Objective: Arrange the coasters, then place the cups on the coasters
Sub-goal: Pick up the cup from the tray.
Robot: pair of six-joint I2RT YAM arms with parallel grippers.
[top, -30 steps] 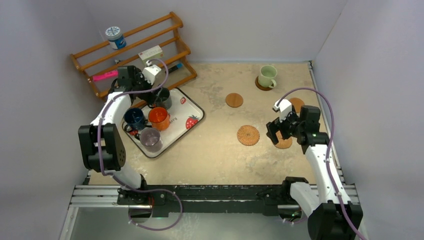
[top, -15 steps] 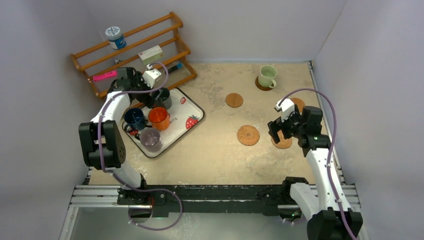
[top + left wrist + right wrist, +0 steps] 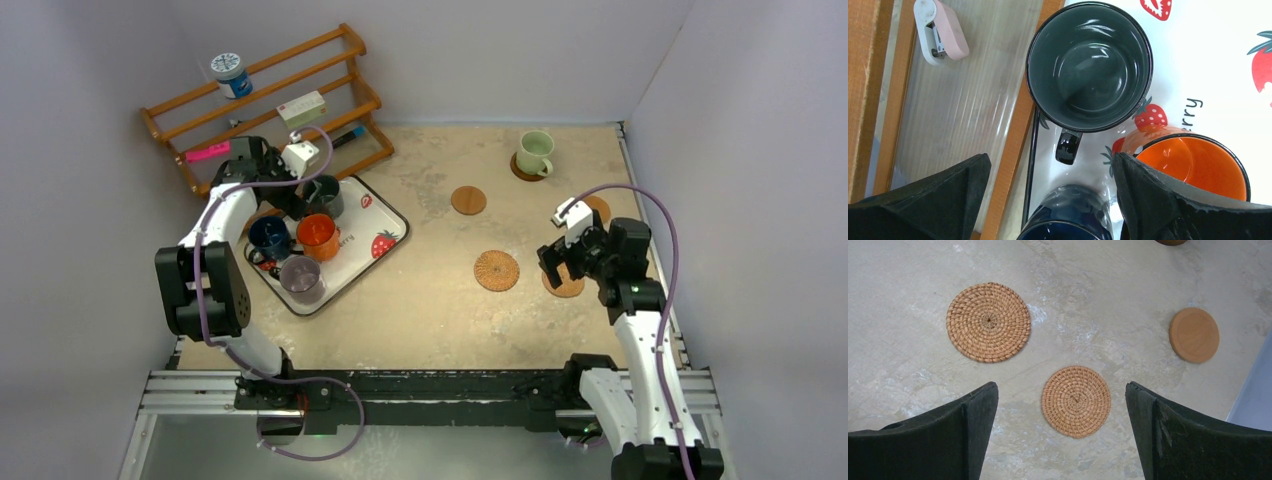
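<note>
Three cups stand close together on the tray (image 3: 375, 215): dark grey-green (image 3: 326, 196) (image 3: 1089, 65), orange (image 3: 318, 232) (image 3: 1198, 167) and dark blue (image 3: 268, 236) (image 3: 1068, 220). A purple-grey cup (image 3: 300, 275) stands nearer on it. My left gripper (image 3: 288, 203) (image 3: 1051, 157) hangs open above the grey-green cup's handle, holding nothing. The pale green cup (image 3: 536, 152) sits on a dark coaster (image 3: 522, 170). My right gripper (image 3: 555, 268) (image 3: 1062, 385) is open above a small wicker coaster (image 3: 1076, 401) (image 3: 566, 284). A larger wicker coaster (image 3: 496, 270) (image 3: 988, 322) and two smooth brown coasters (image 3: 468, 200), (image 3: 597, 208) (image 3: 1194, 335) lie nearby.
A wooden rack (image 3: 260, 90) stands at the back left with a blue-and-white jar (image 3: 230, 75), a white box (image 3: 302, 106) and a pink stapler (image 3: 940, 32). The rack's rail runs close beside the tray's left edge. White walls enclose the table on three sides.
The right arm has risen slightly above the small wicker coaster. The left wrist has dipped a little. Both grippers stay open.
</note>
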